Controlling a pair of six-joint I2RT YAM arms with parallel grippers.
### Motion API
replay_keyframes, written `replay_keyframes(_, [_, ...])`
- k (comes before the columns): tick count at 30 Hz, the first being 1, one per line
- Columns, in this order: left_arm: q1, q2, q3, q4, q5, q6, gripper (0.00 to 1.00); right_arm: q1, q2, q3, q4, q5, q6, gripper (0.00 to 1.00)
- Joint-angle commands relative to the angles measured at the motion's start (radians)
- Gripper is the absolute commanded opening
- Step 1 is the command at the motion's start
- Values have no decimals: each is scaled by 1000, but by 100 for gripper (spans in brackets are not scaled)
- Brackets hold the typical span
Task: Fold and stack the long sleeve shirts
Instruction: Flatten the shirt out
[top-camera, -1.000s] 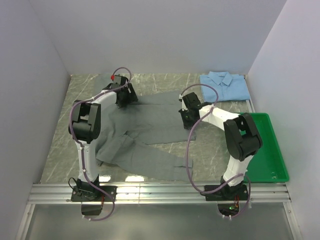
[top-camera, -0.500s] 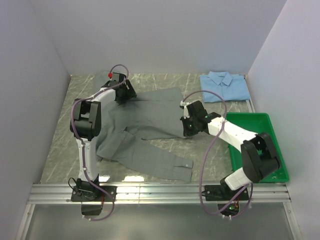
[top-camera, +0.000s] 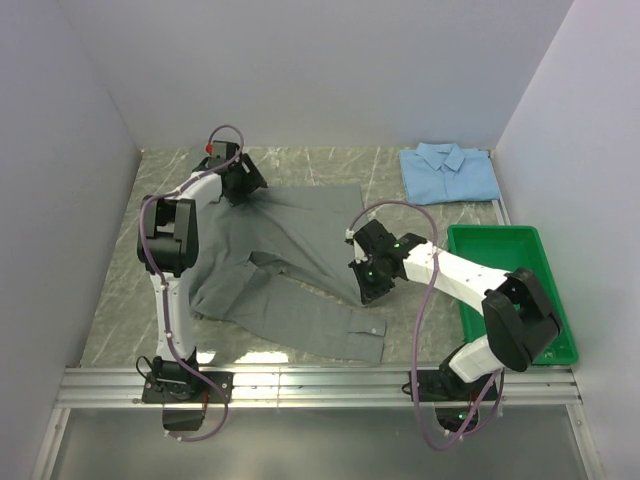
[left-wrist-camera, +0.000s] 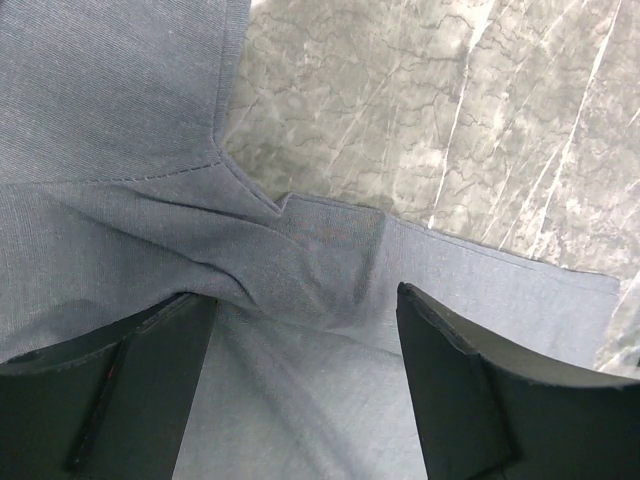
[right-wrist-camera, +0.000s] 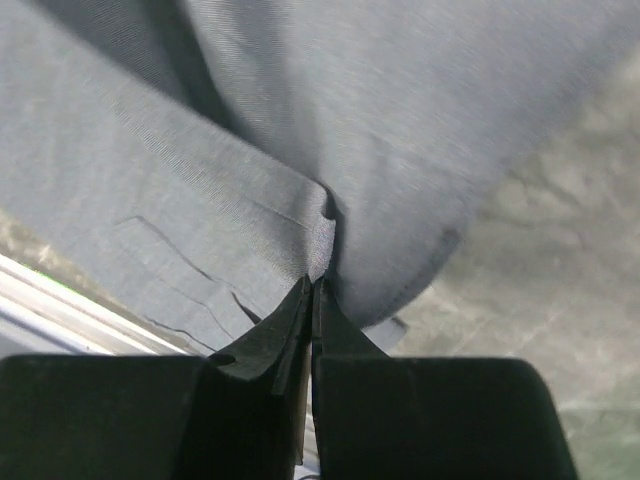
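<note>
Right gripper (right-wrist-camera: 312, 288) low on grey shirt (top-camera: 300, 228)

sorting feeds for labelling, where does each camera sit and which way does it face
Top view: above and behind the robot, facing down over the table, grey shirt, blue shirt, green tray; left arm and right arm show whole.
Left wrist: on the left arm, facing down at the shirt's edge; open left gripper at the bottom.
Right wrist: on the right arm, facing down past the right gripper, shut on a shirt fold.
Shared: all three see the grey shirt.
</note>
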Motion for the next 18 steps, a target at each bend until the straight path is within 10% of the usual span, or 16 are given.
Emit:
replay_keyframes(1, [35, 43, 1, -51, -20, 14, 81, -2, 5, -2, -97, 114, 117, 5])
replay_keyframes(8, [70, 32, 13, 7, 54, 90, 82, 2, -68, -16, -111, 226, 183, 43])
replay_keyframes(18, [47, -277, -182, 187, 237, 112, 95, 33, -286, 27, 211, 80, 8, 46])
